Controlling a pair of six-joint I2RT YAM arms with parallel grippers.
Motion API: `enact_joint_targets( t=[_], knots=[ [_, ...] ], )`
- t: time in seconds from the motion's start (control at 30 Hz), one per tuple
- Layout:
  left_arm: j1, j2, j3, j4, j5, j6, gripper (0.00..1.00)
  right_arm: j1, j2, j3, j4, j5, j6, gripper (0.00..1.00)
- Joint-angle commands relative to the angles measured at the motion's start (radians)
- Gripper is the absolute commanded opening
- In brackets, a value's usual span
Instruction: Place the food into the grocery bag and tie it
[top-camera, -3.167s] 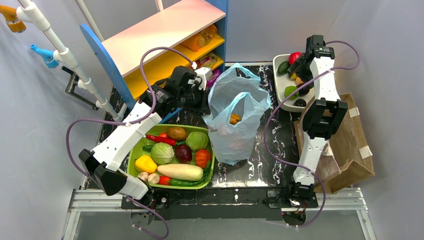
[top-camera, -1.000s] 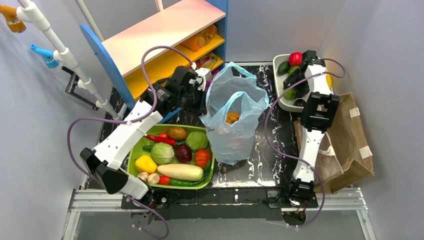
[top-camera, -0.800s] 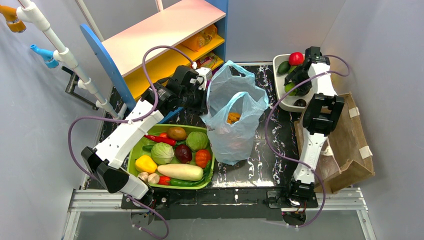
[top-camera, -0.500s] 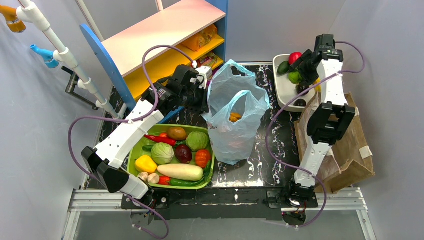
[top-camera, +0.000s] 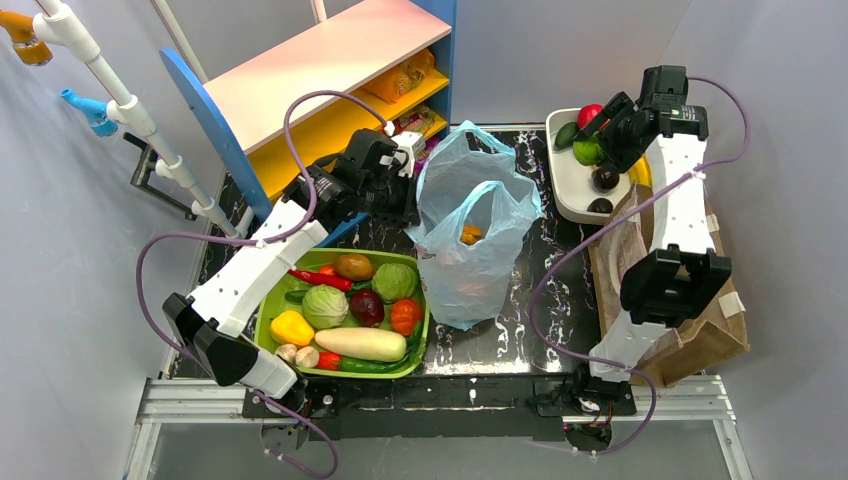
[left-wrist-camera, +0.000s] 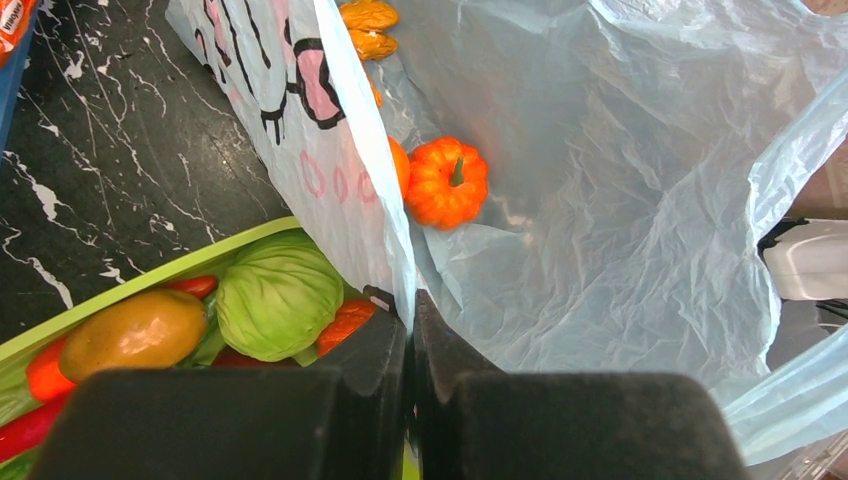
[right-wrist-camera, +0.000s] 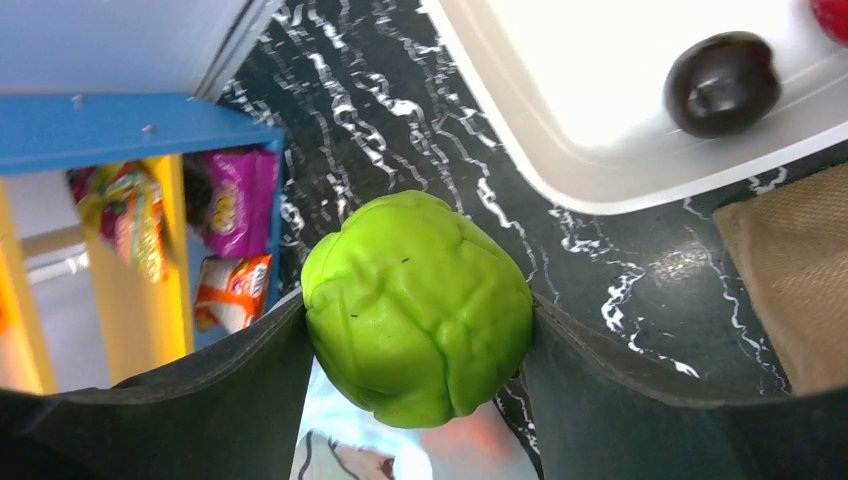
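The grocery bag has its rim pinched in the left gripper; the right gripper — clamped on the green fruit — should release only over the bag's mouth.

I am stretching my left arm forward and to the right from its base, with the elbow folded low near the base. My left pincer is pinching the rim of the bag, jaws pressed tight together. I am reaching my right arm far out with the forearm raised, and my right pincer is gripping a green fruit between both fingers.
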Motion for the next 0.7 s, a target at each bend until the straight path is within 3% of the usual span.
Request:
enact_joint_targets(
  t=[0.0, 0.37, 0.67],
  knots=[
    [0.003, -0.048, -0.015, 0.01, 0.024, -0.019, 0.0, 0.031, -0.129, 0.005, 0.014, -0.057, -0.016, 0.56],
    [0.004, -0.066, -0.026, 0.003, 0.02, -0.022, 0.0, 0.106, -0.331, -0.116, 0.21, -0.334, -0.032, 0.55],
    [0.004, -0.076, -0.034, 0.004, 0.025, -0.02, 0.0, 0.324, -0.344, -0.153, 0.346, -0.404, -0.065, 0.56]
  ],
)
